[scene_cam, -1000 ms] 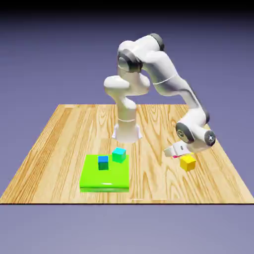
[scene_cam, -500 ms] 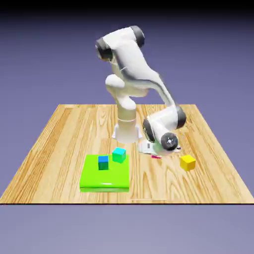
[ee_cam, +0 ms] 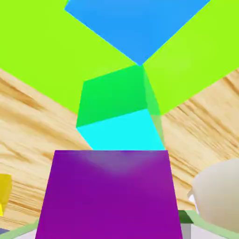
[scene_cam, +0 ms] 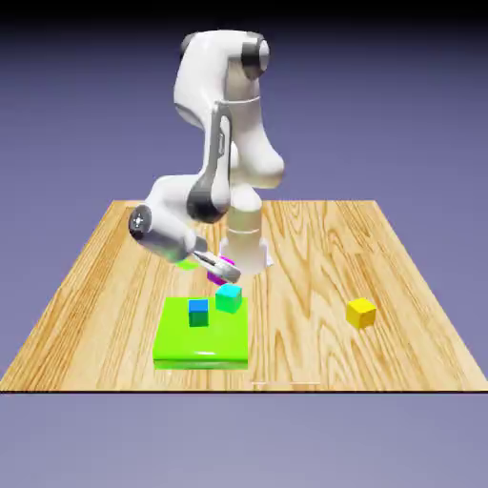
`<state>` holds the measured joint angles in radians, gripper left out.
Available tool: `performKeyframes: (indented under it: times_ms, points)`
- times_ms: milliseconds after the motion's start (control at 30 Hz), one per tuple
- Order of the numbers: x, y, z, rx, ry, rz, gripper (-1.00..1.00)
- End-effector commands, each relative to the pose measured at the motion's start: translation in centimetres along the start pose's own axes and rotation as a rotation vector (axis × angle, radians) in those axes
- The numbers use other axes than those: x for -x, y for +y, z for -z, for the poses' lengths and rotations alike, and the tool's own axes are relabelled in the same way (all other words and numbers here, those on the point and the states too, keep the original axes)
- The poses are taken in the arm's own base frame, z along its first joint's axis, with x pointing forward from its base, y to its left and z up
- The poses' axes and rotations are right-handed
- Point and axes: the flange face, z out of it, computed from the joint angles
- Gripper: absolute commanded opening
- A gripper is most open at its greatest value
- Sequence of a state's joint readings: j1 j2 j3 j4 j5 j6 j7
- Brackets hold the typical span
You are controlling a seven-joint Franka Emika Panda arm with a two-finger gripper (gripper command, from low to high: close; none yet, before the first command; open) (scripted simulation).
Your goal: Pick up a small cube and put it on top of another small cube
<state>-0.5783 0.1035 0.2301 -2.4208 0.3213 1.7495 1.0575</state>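
The magenta-pink cube (scene_cam: 222, 272) is up off the tabletop, pinched between the fingers of the gripper (scene_cam: 217, 270), and it hangs just above and behind the teal cube (scene_cam: 229, 297), not touching it as far as the exterior view shows. In the hand view the same magenta-pink cube (ee_cam: 108, 193) fills the bottom of the picture, broad and purple-shaded, with a white finger showing on its right, with the teal cube (ee_cam: 119, 116) directly beyond it. The teal cube sits on the bright green pad (scene_cam: 202, 343), at the pad's far edge toward its corner on the exterior view's right. Beside it on the same pad, a little nearer the pad's middle, stands a blue cube (scene_cam: 198, 312), close to the teal one but apart from it; in the hand view that blue cube (ee_cam: 135, 25) shows past the teal cube. The green pad lies on the wooden tabletop (scene_cam: 114, 286) close to its near edge, left of centre in the exterior view. The white arm (scene_cam: 224, 124) bends down from high over the far edge to the gripper above the pad. Well off toward the tabletop's right edge in the exterior view, a yellow cube (scene_cam: 360, 313) sits alone on the wood.
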Motion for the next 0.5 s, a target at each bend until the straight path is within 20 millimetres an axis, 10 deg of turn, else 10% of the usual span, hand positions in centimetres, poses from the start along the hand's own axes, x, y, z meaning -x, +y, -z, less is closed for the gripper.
performKeyframes:
  times_ms: [0,433,467]
  points:
    - [-0.1,-0.1,-0.3,0.002,0.001,0.000,-1.00]
    - [-0.8,-0.5,-4.2,-0.002,0.011,-0.005,-1.00]
    - [-0.8,-0.5,-4.2,-0.002,0.011,-0.005,1.00]
